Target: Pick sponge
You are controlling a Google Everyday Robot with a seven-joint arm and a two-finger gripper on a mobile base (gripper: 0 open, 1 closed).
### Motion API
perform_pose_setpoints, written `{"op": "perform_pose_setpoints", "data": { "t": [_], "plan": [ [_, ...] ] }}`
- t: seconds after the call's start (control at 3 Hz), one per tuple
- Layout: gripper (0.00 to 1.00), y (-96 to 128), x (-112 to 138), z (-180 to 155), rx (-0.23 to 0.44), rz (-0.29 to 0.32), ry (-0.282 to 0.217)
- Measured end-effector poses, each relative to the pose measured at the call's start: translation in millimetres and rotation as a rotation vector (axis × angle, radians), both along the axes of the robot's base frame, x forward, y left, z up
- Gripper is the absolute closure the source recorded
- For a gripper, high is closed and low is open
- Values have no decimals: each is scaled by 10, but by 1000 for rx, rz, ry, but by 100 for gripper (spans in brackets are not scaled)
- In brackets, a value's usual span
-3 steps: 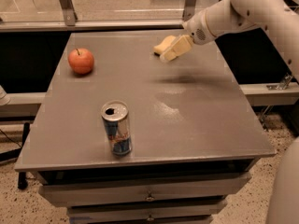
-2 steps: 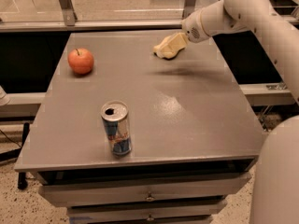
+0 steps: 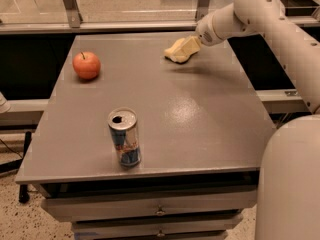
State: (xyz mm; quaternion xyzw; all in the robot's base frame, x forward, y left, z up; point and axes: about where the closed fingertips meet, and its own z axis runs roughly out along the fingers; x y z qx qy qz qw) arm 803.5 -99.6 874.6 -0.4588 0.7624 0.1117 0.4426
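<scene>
My gripper (image 3: 180, 50) is at the end of the white arm (image 3: 235, 19), which reaches in from the right. It is at the far middle of the grey table (image 3: 200, 114), just above the surface, with its shadow on the table to its lower right. At the gripper's tip is a pale-yellow lump. This is the sponge, lying on the table. I can tell the sponge apart from the gripper's own parts, and it is not hidden behind them, but I cannot tell whether it is held there.
A red apple (image 3: 86, 65) sits at the far left of the table. An open drink can (image 3: 124, 137) stands upright near the front edge. A glass partition with metal posts (image 3: 70, 6) runs behind the table. The robot's white body (image 3: 290, 184) fills the lower right.
The gripper has shifted very slightly to the left and stays at about the same height. The apple and the can have not moved.
</scene>
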Motion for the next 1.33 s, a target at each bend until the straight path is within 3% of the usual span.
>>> {"op": "perform_pose_setpoints", "data": {
  "t": [0.33,1.33],
  "plan": [
    [18,-7,33,-133,-14,-9,6],
    [87,-34,15,-126,-27,-6,4]
  ]
}}
